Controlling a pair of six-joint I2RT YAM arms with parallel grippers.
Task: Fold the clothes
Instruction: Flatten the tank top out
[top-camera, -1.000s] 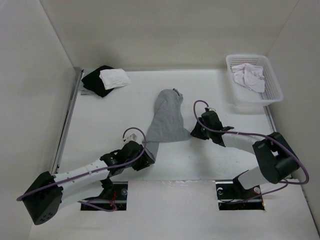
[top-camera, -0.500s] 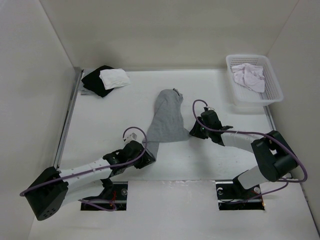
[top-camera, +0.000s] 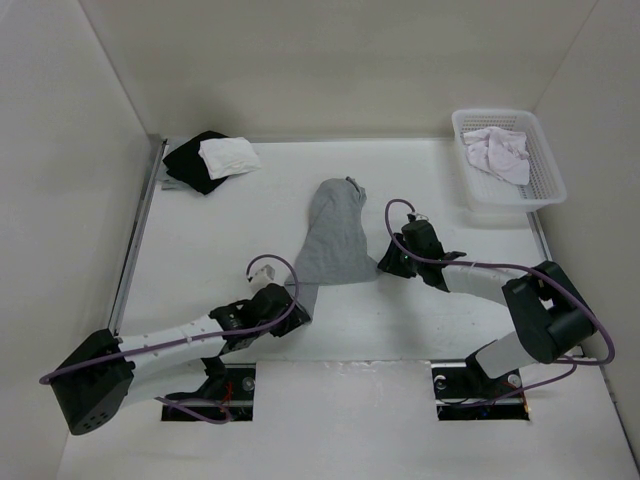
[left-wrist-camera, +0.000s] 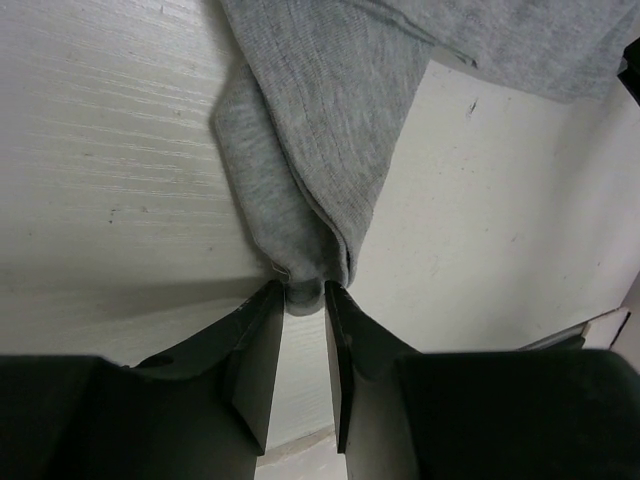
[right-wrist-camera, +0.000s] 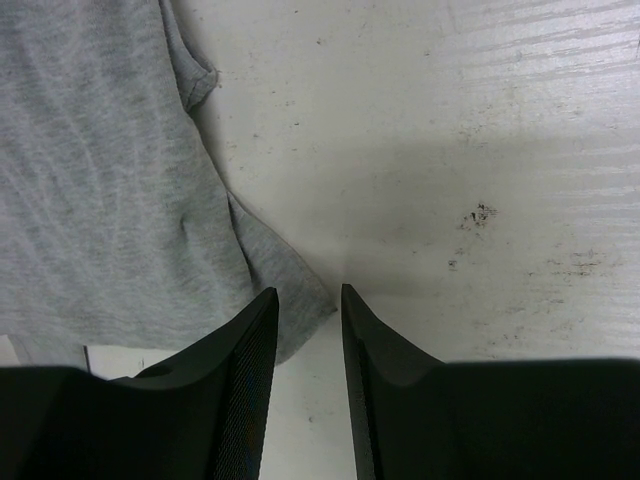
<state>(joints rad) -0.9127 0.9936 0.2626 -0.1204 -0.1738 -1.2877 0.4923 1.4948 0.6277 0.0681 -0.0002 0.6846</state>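
**Overhead and wrist views of the two-arm rig.** The grey garment lies on the white table near its centre, between the two arms. It forms a long shape, narrow at the far end and wider toward the arms. A narrow strip trails from its near-left corner down to the left gripper.

In the left wrist view that gripper's jaws are nearly together and pinch a bunched fold of the garment's corner at their tips. The knit fans out from the pinch across the table.

The right gripper sits low at the garment's near-right corner. Its jaws stand slightly apart, bare table shows in the gap, and the garment's corner lies between them. The corner's hem runs up to the tip of one finger, though whether that finger presses on the cloth cannot be told from this angle.

At the far-right corner of the table a white basket holds a crumpled pale cloth. At the far-left corner a white cloth lies folded on top of a black cloth; both are well apart from the garment
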